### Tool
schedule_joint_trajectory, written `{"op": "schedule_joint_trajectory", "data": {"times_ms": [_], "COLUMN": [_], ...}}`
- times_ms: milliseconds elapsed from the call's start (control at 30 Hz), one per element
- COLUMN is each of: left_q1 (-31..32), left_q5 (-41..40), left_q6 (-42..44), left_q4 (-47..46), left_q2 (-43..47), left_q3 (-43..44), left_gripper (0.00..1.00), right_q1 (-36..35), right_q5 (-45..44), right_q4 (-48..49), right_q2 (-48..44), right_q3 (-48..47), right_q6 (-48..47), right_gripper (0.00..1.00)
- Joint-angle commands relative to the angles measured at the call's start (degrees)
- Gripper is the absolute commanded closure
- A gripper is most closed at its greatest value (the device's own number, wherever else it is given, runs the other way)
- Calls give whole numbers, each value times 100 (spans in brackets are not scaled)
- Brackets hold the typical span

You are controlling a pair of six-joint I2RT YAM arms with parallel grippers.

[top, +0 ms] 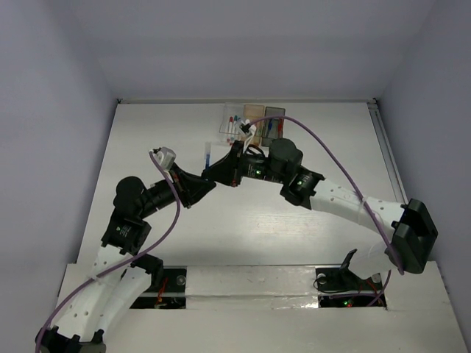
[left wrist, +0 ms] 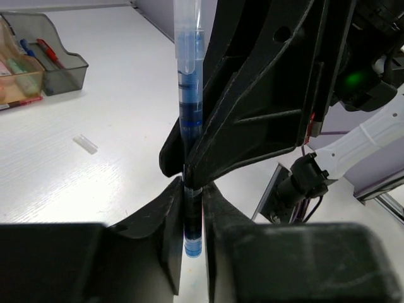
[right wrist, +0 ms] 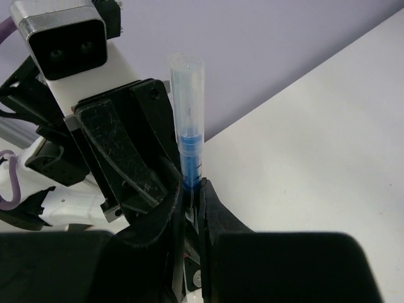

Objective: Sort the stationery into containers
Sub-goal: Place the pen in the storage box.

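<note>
At 12 o'clock on the table (top: pixel 147 147), three bins in a row. Clear bin (top: pixel 232 122) with small red and blue pieces. Orange bin (left wrist: pixel 19 79) with a pale green tube (left wrist: pixel 16 66). Grey bin (left wrist: pixel 60 71) with a red pen and a blue one.

Just toward 6 o'clock of the row, held above the tabletop: blue pen (left wrist: pixel 188 95). Left gripper (left wrist: pixel 192 186) pinched narrow on its lower barrel. Right gripper (right wrist: pixel 191 189) closed on the same pen from the opposite side.

Small clear cap (left wrist: pixel 85 144) loose on the bare white top. Wide open room toward 9 and 3 o'clock, out to the side edges. Back wall close behind the bins.
</note>
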State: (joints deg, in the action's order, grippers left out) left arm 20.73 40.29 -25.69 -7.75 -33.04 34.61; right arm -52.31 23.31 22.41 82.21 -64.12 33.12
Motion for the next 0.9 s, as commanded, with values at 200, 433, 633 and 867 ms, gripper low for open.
{"op": "schedule_joint_trajectory", "data": {"times_ms": [200,433,633,867], "left_q1": [1,1,1,1], "left_q5": [-548,-918,-927,-944], "left_q6": [398,425,434,434], "left_q4": [695,766,766,766], "left_q2": [386,579,597,632], "left_q3": [20,-25,-25,-42], "left_gripper": [44,6,1,1], "right_q1": [1670,3137,3543,3649], "right_q5": [-696,-721,-1021,-1302], "right_q4": [-386,-1774,-3066,-3761], "right_q2": [-189,619,1919,3115], "right_q3": [-135,-1021,-2208,-3466], "right_q6": [-130,-587,-1264,-1642], "right_gripper": [100,100,100,100]}}
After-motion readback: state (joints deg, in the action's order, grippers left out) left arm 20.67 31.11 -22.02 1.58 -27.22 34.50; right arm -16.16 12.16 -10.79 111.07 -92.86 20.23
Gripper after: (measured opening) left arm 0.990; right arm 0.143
